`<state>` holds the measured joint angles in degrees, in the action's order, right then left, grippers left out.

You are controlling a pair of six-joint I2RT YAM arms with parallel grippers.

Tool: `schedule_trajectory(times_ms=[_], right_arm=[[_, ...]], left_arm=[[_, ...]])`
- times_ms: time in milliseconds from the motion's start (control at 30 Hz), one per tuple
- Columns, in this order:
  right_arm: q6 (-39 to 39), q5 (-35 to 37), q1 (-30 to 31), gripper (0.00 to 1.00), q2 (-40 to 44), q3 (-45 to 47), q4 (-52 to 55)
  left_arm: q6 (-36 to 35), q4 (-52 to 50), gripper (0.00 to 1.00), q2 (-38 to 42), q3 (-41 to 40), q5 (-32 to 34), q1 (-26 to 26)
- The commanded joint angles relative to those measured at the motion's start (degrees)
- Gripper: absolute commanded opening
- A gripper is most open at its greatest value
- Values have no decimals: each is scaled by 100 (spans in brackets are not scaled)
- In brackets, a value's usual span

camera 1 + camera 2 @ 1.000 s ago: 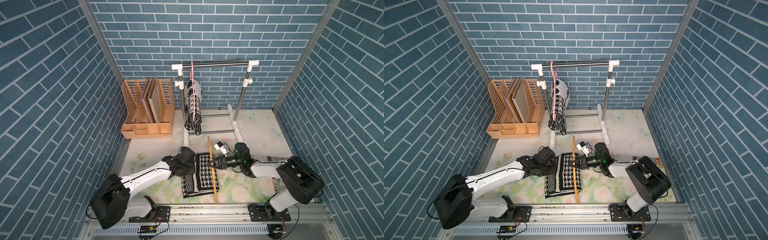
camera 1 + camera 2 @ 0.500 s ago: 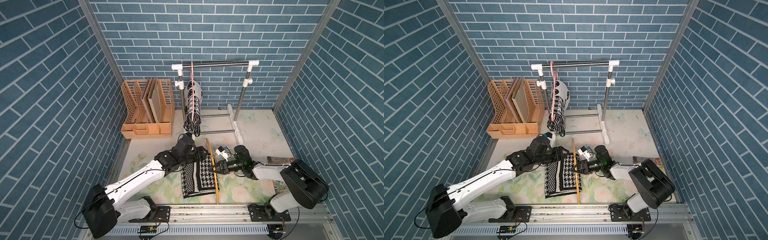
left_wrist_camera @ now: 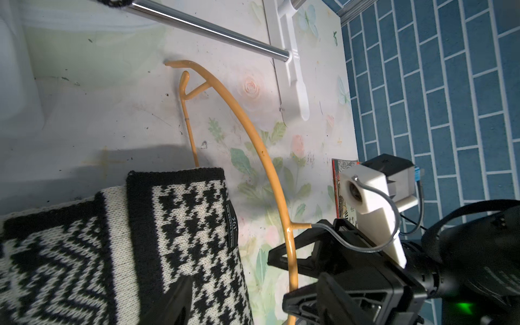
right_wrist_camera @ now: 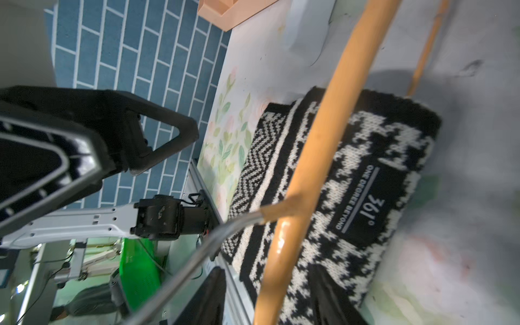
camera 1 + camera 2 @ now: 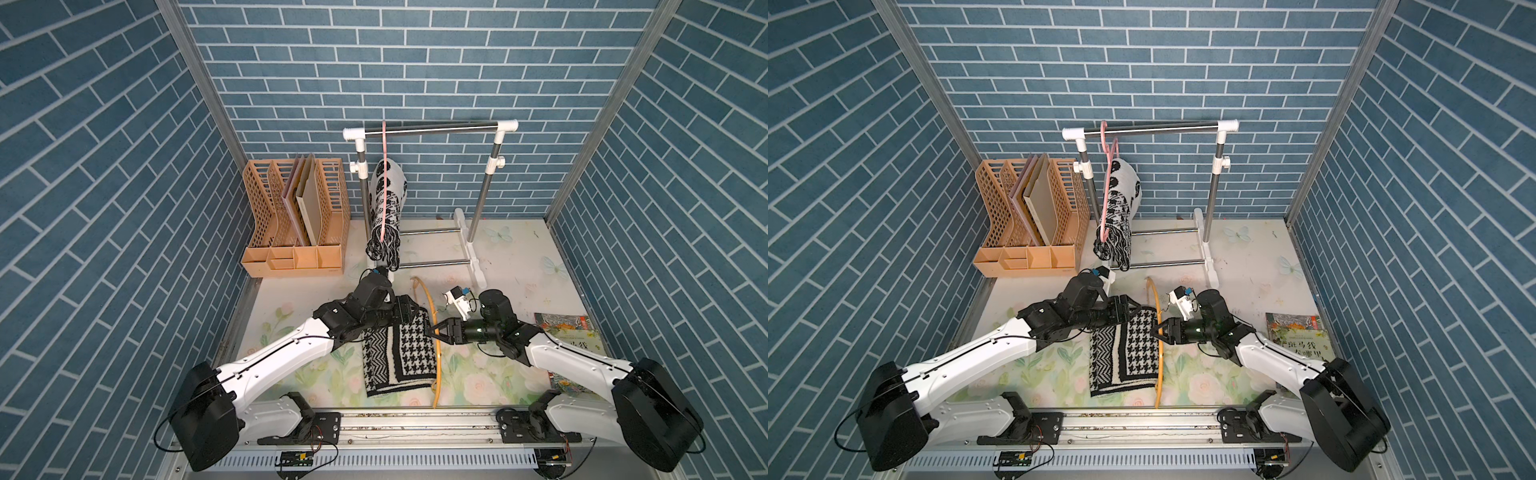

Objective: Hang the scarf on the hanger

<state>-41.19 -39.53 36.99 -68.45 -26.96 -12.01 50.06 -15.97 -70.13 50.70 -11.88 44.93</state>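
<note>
- Desk (image 5: 519,257) first: we see a floral top with a rack (image 5: 432,128) at its back edge, where a pink hanger (image 5: 384,183) already carries another scarf (image 5: 390,208).
- Left arm (image 5: 291,349) and right arm (image 5: 569,353) both reach in low from the front edge. They meet near the desk's middle, forearms close to level and wrists facing each other across the work.
- Scarf (image 5: 399,357) lies flat and folded, from the middle toward the front edge. In the left wrist view its fold wraps the thin bar (image 3: 189,126) of the yellow hanger (image 5: 437,365). That hanger stands tilted on the desk along the scarf's right side, its wire hook (image 3: 365,242) pointing toward the right arm.
- Left gripper (image 5: 409,313) hovers over the scarf's far end, jaws apart as far as we can see, nothing pinched.
- Right gripper (image 5: 434,332) straddles the hanger's thick arc beside the hook's neck, jaws apart, not clamped.
- Step, as we judge it: the draping looks done. Next, the right jaws should close on the arc near the neck and lift evenly, so the fold does not slide off the bar.
</note>
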Motion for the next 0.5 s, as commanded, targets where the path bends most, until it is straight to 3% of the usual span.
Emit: schedule_trajectory(times_ms=[0,233,467], right_arm=[[-19,796,-15,51,195,370,192],[-463,1739,-11,53,726,1029,-632],[-836,2457,-10,72,1228,1489,-959]], left_arm=[[-176,-133,73,11,-74,-77,18],[-270,-320,73,42,-145,-175,22],[-301,-412,73,129,-274,-245,23]])
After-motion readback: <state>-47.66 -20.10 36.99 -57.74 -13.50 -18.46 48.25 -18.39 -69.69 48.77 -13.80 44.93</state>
